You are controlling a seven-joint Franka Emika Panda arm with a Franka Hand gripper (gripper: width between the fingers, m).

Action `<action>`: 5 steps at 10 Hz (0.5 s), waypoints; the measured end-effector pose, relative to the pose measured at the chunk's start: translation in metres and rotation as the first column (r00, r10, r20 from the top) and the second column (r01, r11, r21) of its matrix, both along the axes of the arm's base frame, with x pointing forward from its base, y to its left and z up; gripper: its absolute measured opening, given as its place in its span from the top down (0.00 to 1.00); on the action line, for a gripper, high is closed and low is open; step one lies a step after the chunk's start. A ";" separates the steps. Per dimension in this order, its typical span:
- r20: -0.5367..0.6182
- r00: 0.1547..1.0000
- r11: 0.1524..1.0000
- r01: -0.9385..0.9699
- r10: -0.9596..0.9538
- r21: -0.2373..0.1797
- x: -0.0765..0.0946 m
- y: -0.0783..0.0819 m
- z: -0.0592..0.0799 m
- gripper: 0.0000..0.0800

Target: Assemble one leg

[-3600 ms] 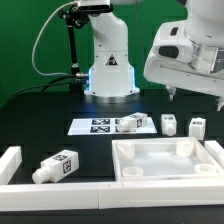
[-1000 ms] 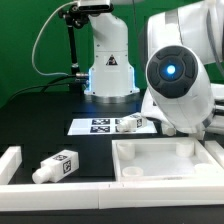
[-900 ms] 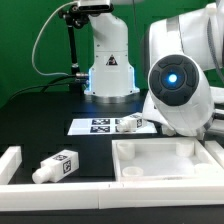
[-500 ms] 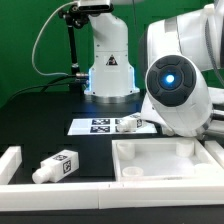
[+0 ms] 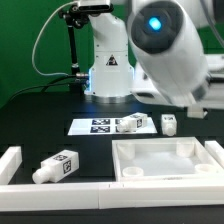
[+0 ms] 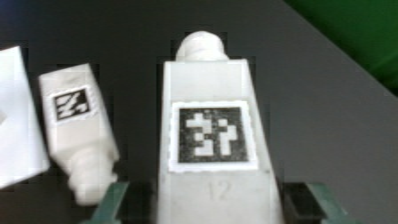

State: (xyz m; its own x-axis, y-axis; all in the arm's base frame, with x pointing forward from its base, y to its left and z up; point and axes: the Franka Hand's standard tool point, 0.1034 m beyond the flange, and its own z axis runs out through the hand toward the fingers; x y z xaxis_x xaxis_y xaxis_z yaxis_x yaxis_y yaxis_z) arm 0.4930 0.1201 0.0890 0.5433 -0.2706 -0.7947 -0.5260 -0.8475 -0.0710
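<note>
A white Franka arm [image 5: 165,45] with a glowing blue light fills the exterior view from 12 to 3 o'clock and hides its own gripper there. Its base [image 5: 110,65] stands at 12 o'clock of the black table [image 5: 40,125].

In the wrist view the gripper [image 6: 214,200] is closed narrowly around the leg [image 6: 214,120], a stubby white peg with a square black-and-white tag and a rounded tip. One grey-green finger [image 6: 116,197] sits at each side of its base. A neighbouring leg [image 6: 75,120] lies just beside it, next to an edge of the marker board [image 6: 9,110].

In the exterior view the marker board [image 5: 95,127] sits at the centre. A tagged leg [image 5: 130,124] lies on its 3 o'clock end, and another leg [image 5: 170,124] lies just past that. The square tray-like part [image 5: 150,172] lies at 4 o'clock. A lying leg [image 5: 57,166] rests at 8 o'clock, between a white bar [image 5: 10,165] and the tray-like part.
</note>
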 end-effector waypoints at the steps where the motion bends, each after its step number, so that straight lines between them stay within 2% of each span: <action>1: 0.027 1.000 1.000 -0.009 0.009 -0.023 0.013 -0.009 0.015 0.64; 2: 0.036 0.996 0.993 -0.080 0.084 -0.089 0.012 -0.008 0.021 0.64; 4: 0.182 0.980 0.988 -0.057 0.083 -0.143 0.026 -0.001 0.016 0.64; 5: 0.246 0.965 0.986 -0.053 0.092 -0.159 0.025 -0.001 0.017 0.64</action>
